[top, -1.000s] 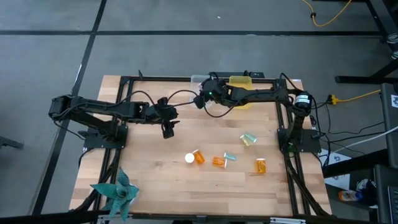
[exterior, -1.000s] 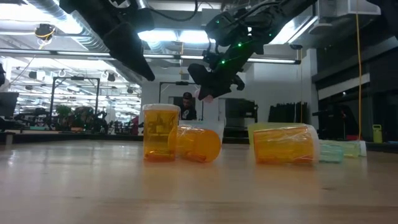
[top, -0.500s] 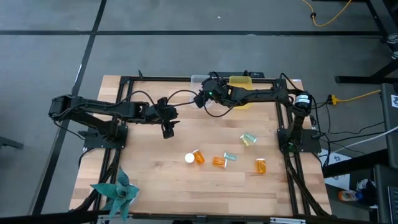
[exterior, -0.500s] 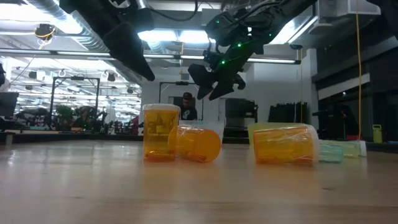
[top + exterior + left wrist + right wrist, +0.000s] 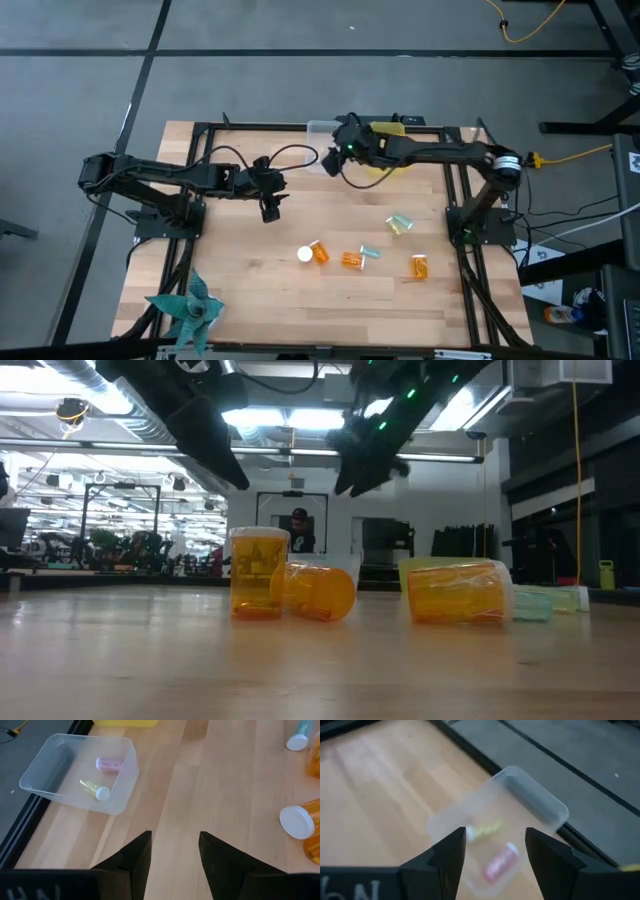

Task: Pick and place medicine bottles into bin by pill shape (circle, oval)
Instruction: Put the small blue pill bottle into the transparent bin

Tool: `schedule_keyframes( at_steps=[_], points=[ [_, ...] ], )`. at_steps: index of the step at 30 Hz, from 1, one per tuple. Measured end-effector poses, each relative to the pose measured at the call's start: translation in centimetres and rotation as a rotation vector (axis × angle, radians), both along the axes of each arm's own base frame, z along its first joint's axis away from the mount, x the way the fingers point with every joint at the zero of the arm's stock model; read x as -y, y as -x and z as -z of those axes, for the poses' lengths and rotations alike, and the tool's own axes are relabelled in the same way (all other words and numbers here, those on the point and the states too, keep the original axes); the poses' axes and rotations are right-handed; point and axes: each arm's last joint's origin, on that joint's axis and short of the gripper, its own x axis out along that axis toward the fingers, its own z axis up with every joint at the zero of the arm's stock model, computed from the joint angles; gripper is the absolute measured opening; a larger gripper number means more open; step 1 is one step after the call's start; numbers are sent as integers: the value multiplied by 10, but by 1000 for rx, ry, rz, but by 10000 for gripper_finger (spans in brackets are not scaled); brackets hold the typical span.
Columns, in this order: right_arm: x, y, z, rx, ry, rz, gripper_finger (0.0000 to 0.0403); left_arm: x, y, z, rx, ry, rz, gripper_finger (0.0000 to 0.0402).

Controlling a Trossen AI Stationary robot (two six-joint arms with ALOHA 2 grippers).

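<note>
Several amber bottles with white caps (image 5: 314,252) (image 5: 352,260) (image 5: 419,266) and small teal and pale green vials (image 5: 370,252) (image 5: 400,223) lie on the wooden table's near right part. One amber bottle stands upright in the low view (image 5: 258,573). A clear bin (image 5: 50,775) at the far edge holds a pink vial (image 5: 110,763) and a yellow-green vial (image 5: 94,790). My right gripper (image 5: 495,837) is open and empty, above and just beside this bin (image 5: 337,140). My left gripper (image 5: 175,840) is open and empty over the table's left middle (image 5: 270,205).
A yellow bin (image 5: 388,135) stands right of the clear bin at the far edge. A teal paper pinwheel (image 5: 190,310) lies at the near left corner. Black frame rails run along the table's sides. Bare wood lies between my left gripper and the bottles.
My right gripper held a pink vial over the clear bin, opened and let it go. The vial now lies in the bin. The gripper has since risen and gone a little toward the table's right edge.
</note>
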Motion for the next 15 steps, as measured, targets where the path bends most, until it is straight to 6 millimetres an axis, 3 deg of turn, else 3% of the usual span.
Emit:
schedule_keyframes(
  at_steps=[8,15],
  points=[
    [-44,57,-32,-197,-184,-73,201,0,-1,-1,9,-1,0,157],
    [-89,104,-35,-440,-329,95,200,0,-1,-2,22,-2,-1,157]
  ],
)
